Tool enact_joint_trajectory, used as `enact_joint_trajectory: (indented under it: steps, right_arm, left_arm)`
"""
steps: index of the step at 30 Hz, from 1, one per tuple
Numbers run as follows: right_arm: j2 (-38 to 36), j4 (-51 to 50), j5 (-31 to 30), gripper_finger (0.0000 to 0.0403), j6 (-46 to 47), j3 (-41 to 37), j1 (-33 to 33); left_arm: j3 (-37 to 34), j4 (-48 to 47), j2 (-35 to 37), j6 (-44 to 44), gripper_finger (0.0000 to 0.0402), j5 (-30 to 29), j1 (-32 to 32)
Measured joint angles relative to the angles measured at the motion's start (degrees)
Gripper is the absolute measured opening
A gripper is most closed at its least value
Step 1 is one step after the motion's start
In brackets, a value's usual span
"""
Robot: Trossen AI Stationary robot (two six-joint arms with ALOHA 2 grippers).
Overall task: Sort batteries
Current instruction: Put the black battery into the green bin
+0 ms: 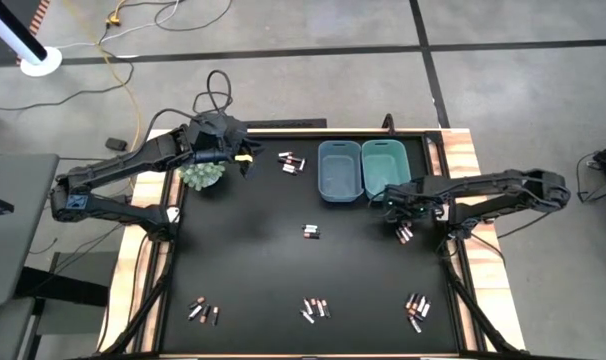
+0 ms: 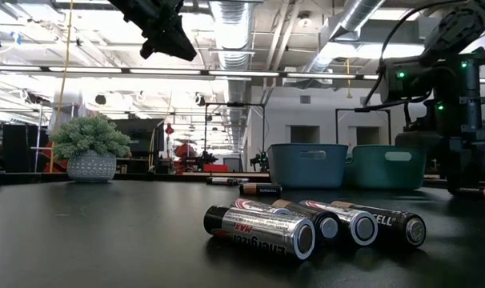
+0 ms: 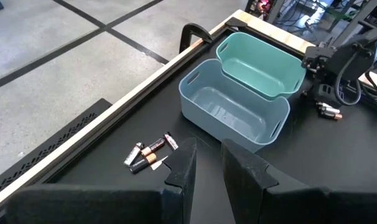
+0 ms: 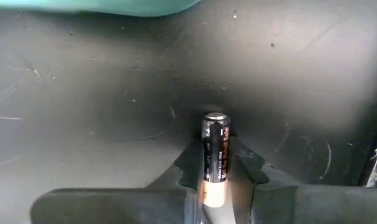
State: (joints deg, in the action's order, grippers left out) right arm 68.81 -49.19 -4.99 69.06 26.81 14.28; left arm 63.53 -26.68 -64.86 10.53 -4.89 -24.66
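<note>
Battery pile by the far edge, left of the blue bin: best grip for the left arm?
The batteries lie flat and bunched together, near the blue bin. Best guess: come straight down from above with the left gripper, which hovers part open to their left, and pinch one outer battery across its round body at mid-length, fingers straddling its long axis. An outer one leaves room for a finger.

L tool raised, fingers apart | R tool low, clamped
</note>
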Motion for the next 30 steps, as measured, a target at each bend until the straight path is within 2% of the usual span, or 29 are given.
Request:
enact_joint_trajectory:
  steps: [9, 20, 30]
  right_arm:
    - [-3.5, -4.3, 1.0, 0.0056, 0.2, 1.6, 0.0]
    - [-10.7, -4.4, 1.0, 0.0055, 3.8, 2.5, 0.0]
    - [-15.9, -9.6, 0.9, 0.0055, 4.9, 7.2, 0.0]
  left_arm:
    - [0.0, 0.0, 0.0, 0.0, 0.0070, 0.0, 0.0]
    - [0.0, 0.1, 0.0, 0.0, 0.0070, 0.0, 0.0]
    - [0.0, 0.2, 0.0, 0.0, 0.0070, 0.0, 0.0]
